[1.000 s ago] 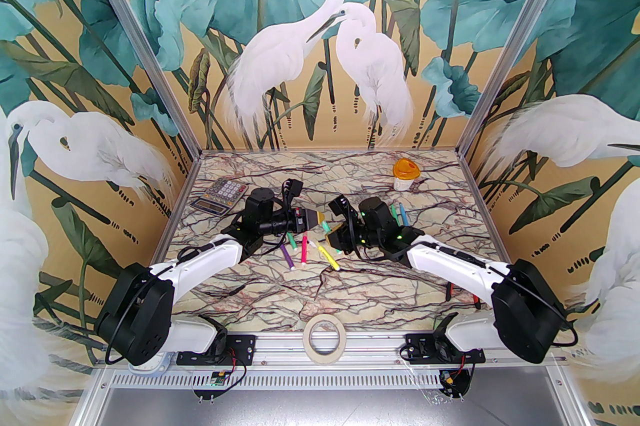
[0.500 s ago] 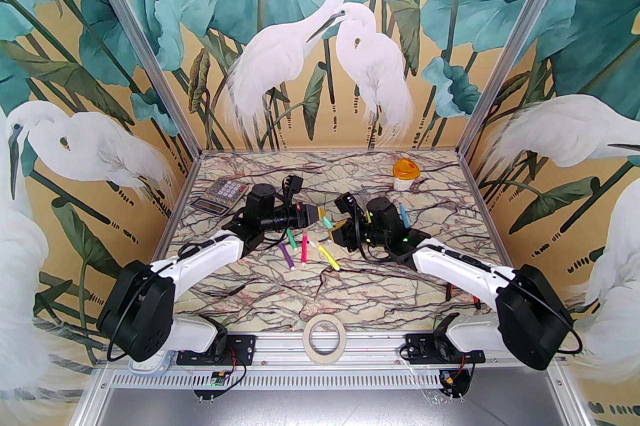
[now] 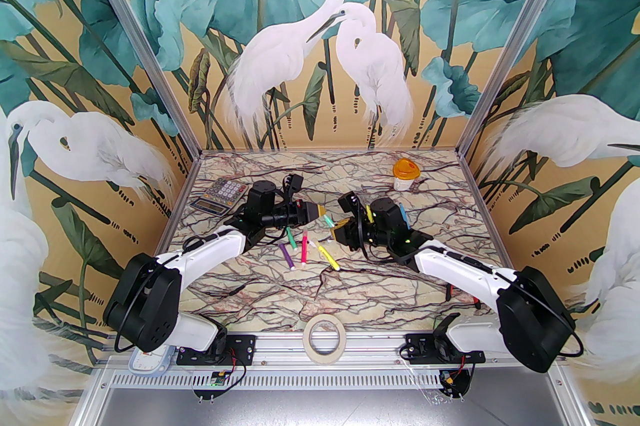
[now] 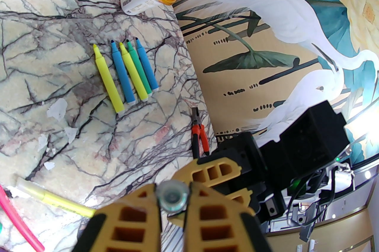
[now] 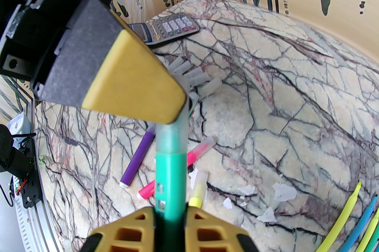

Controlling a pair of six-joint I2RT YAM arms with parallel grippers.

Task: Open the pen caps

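Pen cap pinched in left gripper
Right gripper clamps the green pen; loose caps lie at its twelve o'clock.

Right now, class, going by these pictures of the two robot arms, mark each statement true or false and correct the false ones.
1. The right gripper holds a green pen. True.
2. The left gripper is open and holds nothing. False: it is shut on the clear cap of that pen.
3. The calculator lies at the far right of the table. False: it lies at the far left.
4. Five pens with bare tips lie side by side. True.
5. The jar with the orange lid lies on its side. False: it stands upright.
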